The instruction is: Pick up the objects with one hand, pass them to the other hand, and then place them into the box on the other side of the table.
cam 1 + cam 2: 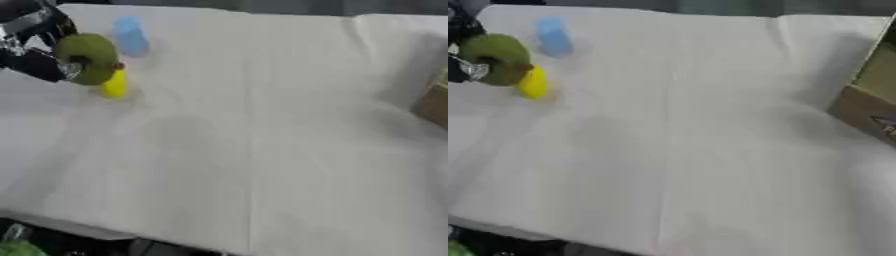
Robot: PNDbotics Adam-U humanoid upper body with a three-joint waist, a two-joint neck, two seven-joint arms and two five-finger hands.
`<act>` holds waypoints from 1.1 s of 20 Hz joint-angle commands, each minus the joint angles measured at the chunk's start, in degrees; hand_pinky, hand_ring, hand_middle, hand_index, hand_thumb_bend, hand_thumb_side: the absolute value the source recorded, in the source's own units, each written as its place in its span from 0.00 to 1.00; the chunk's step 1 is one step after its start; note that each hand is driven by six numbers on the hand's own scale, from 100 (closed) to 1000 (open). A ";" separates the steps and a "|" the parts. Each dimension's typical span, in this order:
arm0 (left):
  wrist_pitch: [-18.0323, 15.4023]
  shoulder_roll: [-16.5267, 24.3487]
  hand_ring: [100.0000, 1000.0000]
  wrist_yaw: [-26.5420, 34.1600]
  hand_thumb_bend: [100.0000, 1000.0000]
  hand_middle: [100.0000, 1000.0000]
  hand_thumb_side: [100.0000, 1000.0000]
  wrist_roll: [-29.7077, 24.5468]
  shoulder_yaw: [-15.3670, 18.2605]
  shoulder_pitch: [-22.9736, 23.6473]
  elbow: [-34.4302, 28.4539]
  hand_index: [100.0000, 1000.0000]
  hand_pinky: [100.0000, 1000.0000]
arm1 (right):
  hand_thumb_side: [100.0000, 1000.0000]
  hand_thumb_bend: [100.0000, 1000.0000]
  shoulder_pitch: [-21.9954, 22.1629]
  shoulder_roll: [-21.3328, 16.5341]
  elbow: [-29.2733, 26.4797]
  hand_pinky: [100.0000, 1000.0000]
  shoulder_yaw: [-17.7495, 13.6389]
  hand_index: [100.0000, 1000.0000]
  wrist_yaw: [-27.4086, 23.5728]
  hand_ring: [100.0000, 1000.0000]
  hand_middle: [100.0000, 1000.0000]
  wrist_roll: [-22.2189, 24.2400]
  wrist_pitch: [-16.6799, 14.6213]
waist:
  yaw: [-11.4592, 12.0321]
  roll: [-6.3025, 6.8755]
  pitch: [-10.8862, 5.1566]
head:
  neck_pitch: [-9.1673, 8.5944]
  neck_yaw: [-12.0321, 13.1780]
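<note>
My left hand (35, 60) comes in from the upper left and is shut on a round olive-green object (87, 56), held well above the table. A small yellow object (114, 84) stands on the white cloth right below the green one. Behind it a light blue cup-like object (129, 34) stands upright. At the right edge is the cardboard box (866, 107), only partly in view. My right hand shows in neither view.
The table (262, 150) is covered by a white cloth with soft creases. Its front edge runs along the bottom left, with dark items and something green (16, 247) below it.
</note>
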 commanded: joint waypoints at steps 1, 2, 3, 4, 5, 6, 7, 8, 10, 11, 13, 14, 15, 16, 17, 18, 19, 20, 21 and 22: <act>0.39 1.31 0.52 3.86 0.00 0.43 0.04 4.57 0.90 -0.43 -2.64 0.39 0.64 | 0.55 0.00 -0.77 -1.73 -0.57 0.96 -0.51 0.88 -0.05 0.68 0.85 0.04 -0.17 | -0.05 0.71 -0.37 | -0.07 -0.15; 0.42 1.32 0.52 4.57 0.00 0.42 0.04 5.39 0.72 -0.39 -3.12 0.39 0.64 | 0.55 0.00 -0.82 -1.75 -0.59 0.96 -0.49 0.88 -0.05 0.68 0.85 0.05 -0.17 | -0.05 0.71 -0.37 | -0.07 -0.17; 0.46 1.30 0.52 5.20 0.00 0.42 0.04 5.99 0.49 -0.35 -3.58 0.39 0.64 | 0.55 0.00 -0.89 -1.77 -0.62 0.96 -0.46 0.88 -0.05 0.68 0.85 0.07 -0.18 | -0.04 0.71 -0.37 | -0.07 -0.18; 0.51 1.26 0.52 5.73 0.00 0.42 0.05 6.42 0.23 -0.32 -4.01 0.39 0.64 | 0.55 0.00 -0.99 -1.78 -0.65 0.96 -0.43 0.88 -0.06 0.68 0.85 0.10 -0.19 | -0.03 0.70 -0.38 | -0.09 -0.22; 0.60 1.20 0.51 6.22 0.00 0.42 0.05 6.76 -0.04 -0.32 -4.42 0.39 0.64 | 0.55 0.00 -1.10 -1.80 -0.68 0.96 -0.39 0.88 -0.08 0.68 0.85 0.13 -0.20 | -0.01 0.69 -0.39 | -0.10 -0.27; 0.71 1.11 0.51 6.68 0.00 0.42 0.05 7.01 -0.35 -0.34 -4.81 0.39 0.63 | 0.55 0.00 -1.27 -1.81 -0.72 0.96 -0.33 0.88 -0.11 0.68 0.85 0.16 -0.20 | 0.03 0.67 -0.42 | -0.04 -0.36; 0.85 1.01 0.51 7.14 0.00 0.41 0.05 7.23 -0.67 -0.38 -5.17 0.39 0.63 | 0.54 0.00 -1.50 -1.82 -0.81 0.96 -0.27 0.88 -0.16 0.68 0.85 0.20 -0.24 | 0.06 0.66 -0.46 | -0.01 -0.44; 0.97 0.90 0.51 7.43 0.00 0.41 0.05 7.37 -1.02 -0.46 -5.52 0.39 0.63 | 0.54 0.00 -1.86 -1.87 -0.95 0.96 -0.14 0.88 -0.19 0.68 0.86 0.27 -0.30 | 0.07 0.63 -0.51 | 0.01 -0.48; 1.18 0.51 0.51 7.76 0.00 0.41 0.06 7.44 -1.67 -0.66 -5.98 0.38 0.63 | 0.52 0.00 -2.89 -2.46 -1.41 0.96 0.48 0.88 -0.08 0.68 0.86 0.71 -0.38 | 0.04 0.50 -0.66 | 0.13 -0.56; 1.28 0.33 0.50 7.82 0.00 0.41 0.06 7.50 -1.96 -0.74 -6.12 0.38 0.63 | 0.52 0.00 -3.54 -3.06 -1.71 0.96 1.05 0.88 0.01 0.69 0.86 1.10 -0.43 | -0.01 0.37 -0.77 | 0.20 -0.59; 1.49 -0.08 0.50 7.92 0.00 0.41 0.07 7.88 -2.39 -0.81 -6.26 0.38 0.63 | 0.49 0.00 -5.04 -4.69 -2.49 0.95 2.60 0.88 0.33 0.69 0.86 2.11 -0.59 | -0.10 0.09 -0.98 | 0.30 -0.70; 1.60 -0.29 0.50 7.98 0.00 0.40 0.07 8.21 -2.54 -0.82 -6.32 0.38 0.62 | 0.48 0.00 -5.88 -5.59 -2.94 0.95 3.55 0.88 0.62 0.69 0.86 2.77 -0.65 | -0.13 -0.03 -1.07 | 0.35 -0.79; 1.70 -0.47 0.49 8.03 0.00 0.40 0.07 8.62 -2.67 -0.83 -6.38 0.38 0.62 | 0.47 0.00 -6.73 -6.40 -3.38 0.95 4.50 0.87 1.01 0.69 0.86 3.48 -0.66 | -0.16 -0.14 -1.16 | 0.44 -0.88; 1.77 -0.64 0.49 8.09 0.00 0.40 0.08 9.07 -2.80 -0.84 -6.46 0.38 0.62 | 0.46 0.00 -7.60 -7.12 -3.81 0.95 5.46 0.87 1.46 0.70 0.86 4.21 -0.61 | -0.18 -0.22 -1.25 | 0.54 -0.96; 1.82 -0.83 0.49 8.16 0.00 0.40 0.08 9.56 -2.91 -0.83 -6.60 0.38 0.62 | 0.45 0.00 -8.53 -7.78 -4.33 0.95 6.50 0.88 1.99 0.70 0.86 5.06 -0.55 | -0.19 -0.30 -1.34 | 0.62 -1.05; 1.81 -1.03 0.49 8.21 0.00 0.39 0.08 10.11 -2.96 -0.80 -6.88 0.38 0.62 | 0.45 0.00 -9.51 -8.36 -4.87 0.95 7.55 0.88 2.58 0.70 0.86 5.98 -0.45 | -0.20 -0.37 -1.42 | 0.65 -1.13; 1.76 -1.24 0.48 8.31 0.00 0.39 0.09 10.69 -2.96 -0.73 -7.23 0.38 0.62 | 0.44 0.00 -10.45 -8.79 -5.37 0.94 8.57 0.88 3.18 0.70 0.86 6.89 -0.25 | -0.20 -0.42 -1.49 | 0.68 -1.23; 1.68 -1.41 0.48 8.53 0.00 0.39 0.09 11.30 -2.97 -0.64 -7.63 0.38 0.62 | 0.44 0.00 -11.31 -9.05 -5.83 0.94 9.50 0.88 3.77 0.71 0.86 7.77 0.03 | -0.21 -0.46 -1.56 | 0.72 -1.33; 1.55 -1.49 0.48 8.87 0.00 0.39 0.10 11.85 -3.03 -0.53 -8.05 0.38 0.62 | 0.45 0.00 -12.05 -9.09 -6.21 0.95 10.31 0.88 4.29 0.71 0.87 8.58 0.37 | -0.24 -0.49 -1.62 | 0.75 -1.42; 1.36 -1.53 0.48 9.31 0.00 0.39 0.10 12.31 -3.15 -0.41 -8.51 0.38 0.62 | 0.45 0.00 -12.78 -8.94 -6.49 0.95 11.05 0.88 4.77 0.71 0.87 9.38 0.82 | -0.29 -0.52 -1.68 | 0.77 -1.52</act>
